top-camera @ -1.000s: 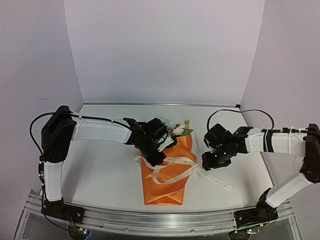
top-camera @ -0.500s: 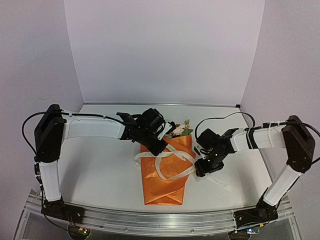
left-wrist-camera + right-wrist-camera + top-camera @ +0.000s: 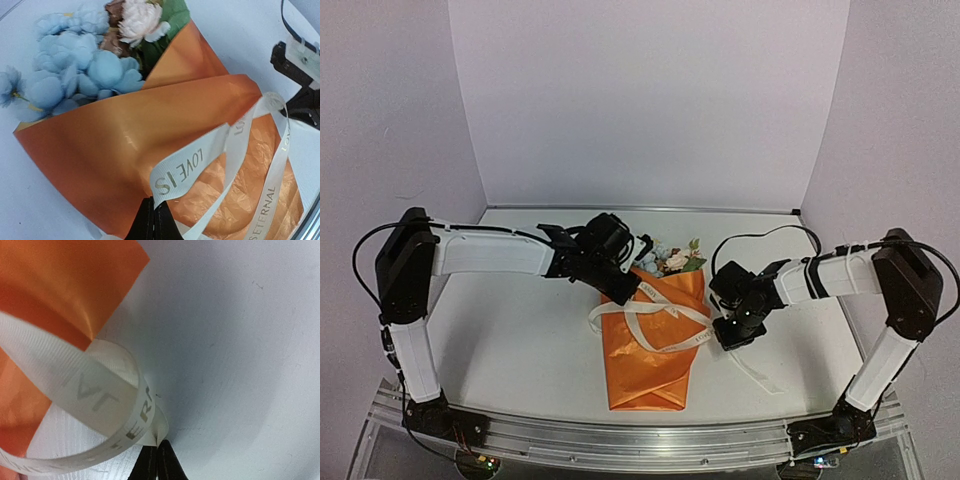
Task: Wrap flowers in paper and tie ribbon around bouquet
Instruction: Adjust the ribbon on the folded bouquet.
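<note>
ribbon (image 3: pixel 665 315) pinched at two spots over the bouquet (image 3: pixel 650 365), mid-counter (image 3: pixel 520 330).

left claw (image 3: pixel 623 288) sat at the bouquet's upper left edge, fingers together and clamped on a lettered stretch of ribbon, seen plainly from the left wrist (image 3: pixel 154 220). from there the cream band (image 3: pixel 185 170) looped across the orange paper (image 3: pixel 125 135). the bouquet lay flat at centre, flowers (image 3: pixel 670 260) poking out of the far end, pale blue and pink-white blooms (image 3: pixel 75 65), the folded foot toward the arm bases. right claw (image 3: pixel 725 335) was low at the bouquet's right edge, just off the paper (image 3: pixel 60 285), tips closed together (image 3: pixel 157 460) on a fold of the ribbon loop (image 3: pixel 75 385). a loose tail of ribbon trailed over the counter to the near right.
</note>
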Robot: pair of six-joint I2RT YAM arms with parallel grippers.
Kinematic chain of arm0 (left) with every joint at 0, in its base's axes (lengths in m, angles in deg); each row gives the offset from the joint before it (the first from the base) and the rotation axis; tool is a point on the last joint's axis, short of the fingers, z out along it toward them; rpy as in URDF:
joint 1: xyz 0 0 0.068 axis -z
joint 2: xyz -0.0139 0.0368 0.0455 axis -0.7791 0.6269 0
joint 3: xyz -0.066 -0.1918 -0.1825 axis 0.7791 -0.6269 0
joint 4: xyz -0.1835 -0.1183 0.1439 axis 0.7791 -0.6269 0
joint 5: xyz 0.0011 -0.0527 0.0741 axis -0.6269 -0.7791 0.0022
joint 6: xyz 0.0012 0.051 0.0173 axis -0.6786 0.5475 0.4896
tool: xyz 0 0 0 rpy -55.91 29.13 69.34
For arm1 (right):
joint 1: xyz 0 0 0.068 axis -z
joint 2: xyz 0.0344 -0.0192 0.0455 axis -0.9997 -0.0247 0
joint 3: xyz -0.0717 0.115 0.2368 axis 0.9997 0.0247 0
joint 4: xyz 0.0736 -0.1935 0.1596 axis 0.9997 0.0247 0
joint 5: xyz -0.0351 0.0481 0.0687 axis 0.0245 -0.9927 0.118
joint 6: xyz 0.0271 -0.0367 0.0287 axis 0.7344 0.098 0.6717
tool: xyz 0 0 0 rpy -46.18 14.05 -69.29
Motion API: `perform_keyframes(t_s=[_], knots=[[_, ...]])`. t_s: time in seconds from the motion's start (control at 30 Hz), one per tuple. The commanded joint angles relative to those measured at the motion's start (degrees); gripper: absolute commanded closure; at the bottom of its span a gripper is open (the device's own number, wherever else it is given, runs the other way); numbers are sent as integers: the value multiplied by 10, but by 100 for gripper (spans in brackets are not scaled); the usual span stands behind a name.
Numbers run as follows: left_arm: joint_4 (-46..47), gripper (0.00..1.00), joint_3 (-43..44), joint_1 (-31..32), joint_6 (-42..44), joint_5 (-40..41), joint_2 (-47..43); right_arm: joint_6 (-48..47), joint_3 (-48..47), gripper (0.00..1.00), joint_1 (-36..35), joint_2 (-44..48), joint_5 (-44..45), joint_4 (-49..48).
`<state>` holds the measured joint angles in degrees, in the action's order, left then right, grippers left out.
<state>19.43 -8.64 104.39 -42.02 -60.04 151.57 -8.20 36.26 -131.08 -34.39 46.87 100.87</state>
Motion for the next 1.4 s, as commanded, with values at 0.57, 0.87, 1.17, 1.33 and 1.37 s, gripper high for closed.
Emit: perform_keyframes(t_s=[0.57, 0.87, 1.17, 1.33, 1.37], knots=[[146, 100, -286, -108, -222, 188, -258, -26, -133, 100, 17, 79, 60, 226], [105, 100, -362, -152, -289, 216, -292, 3, -209, 100, 95, 4, 1, 272], [57, 100, -411, -198, -329, 210, -308, 29, -178, 100, 159, -26, -27, 276], [57, 100, -424, -209, -348, 189, -302, 12, -179, 100, 163, -30, -31, 299], [57, 100, -424, -210, -357, 186, -296, 9, -182, 100, 163, -31, -36, 307]])
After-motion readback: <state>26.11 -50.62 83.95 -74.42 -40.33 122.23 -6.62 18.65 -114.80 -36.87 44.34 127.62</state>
